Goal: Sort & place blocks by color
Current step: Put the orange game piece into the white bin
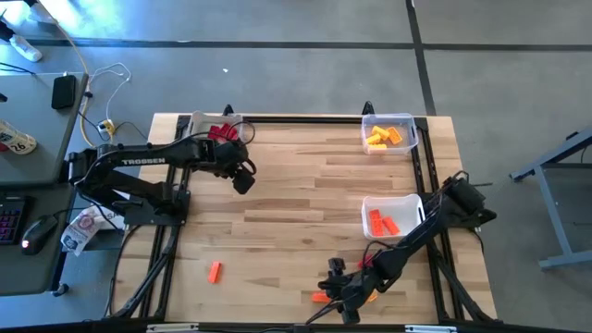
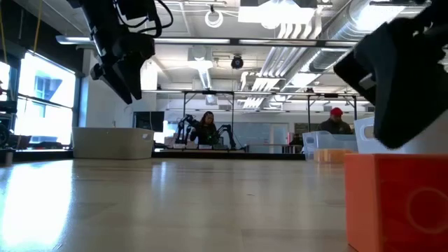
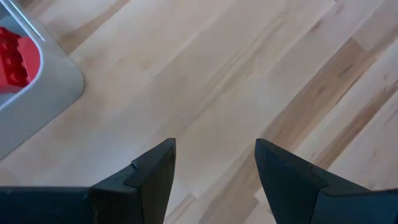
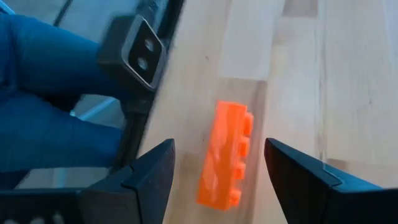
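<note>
The table (image 1: 296, 185) is pale wood planks in a black frame, on a grey floor. Beyond it, people sit at benches (image 2: 210, 129). The right gripper (image 4: 217, 171) hangs open and empty over an orange studded block (image 4: 225, 155) at the near edge. The left gripper (image 3: 214, 165), open and empty, hovers by the far-left bin (image 1: 199, 125) of red blocks (image 3: 13, 55). Another orange block (image 1: 215, 271) lies near-left.

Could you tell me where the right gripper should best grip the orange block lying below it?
Across its studded side and its underside, coming down from above. The block lies flat with its studs to one side, already between the open right gripper fingers, so they would close on the studs and the underside.
</note>
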{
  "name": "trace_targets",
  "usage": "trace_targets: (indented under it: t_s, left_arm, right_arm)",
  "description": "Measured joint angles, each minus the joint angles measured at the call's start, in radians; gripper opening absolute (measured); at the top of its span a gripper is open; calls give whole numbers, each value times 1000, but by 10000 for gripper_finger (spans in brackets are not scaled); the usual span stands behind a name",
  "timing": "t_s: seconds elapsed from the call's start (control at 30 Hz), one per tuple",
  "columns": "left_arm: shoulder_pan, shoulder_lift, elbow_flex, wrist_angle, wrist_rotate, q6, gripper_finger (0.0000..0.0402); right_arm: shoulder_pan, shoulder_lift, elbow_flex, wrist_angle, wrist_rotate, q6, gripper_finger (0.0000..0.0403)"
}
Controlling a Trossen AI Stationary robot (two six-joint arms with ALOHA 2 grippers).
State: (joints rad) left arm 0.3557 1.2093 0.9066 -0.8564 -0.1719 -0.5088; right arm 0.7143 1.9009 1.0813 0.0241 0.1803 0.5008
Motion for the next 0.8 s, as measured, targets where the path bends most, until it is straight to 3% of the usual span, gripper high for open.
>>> trace_targets:
  t_s: [0.47, 0.57, 0.77, 0.8]
  left_arm:
    - [-47, 1, 0, -15, -2, -5, 207]
    - [-52, 1, 0, -15, -10, -5, 207]
    - [-64, 1, 0, -15, -19, -5, 207]
    - [-68, 1, 0, -15, -19, -5, 207]
  right_arm:
    - [7, 82, 0, 10, 10, 127, 221]
    - [6, 85, 0, 8, 16, 156, 183]
    - [-3, 86, 1, 6, 18, 242, 69]
    - [-3, 86, 2, 7, 24, 255, 67]
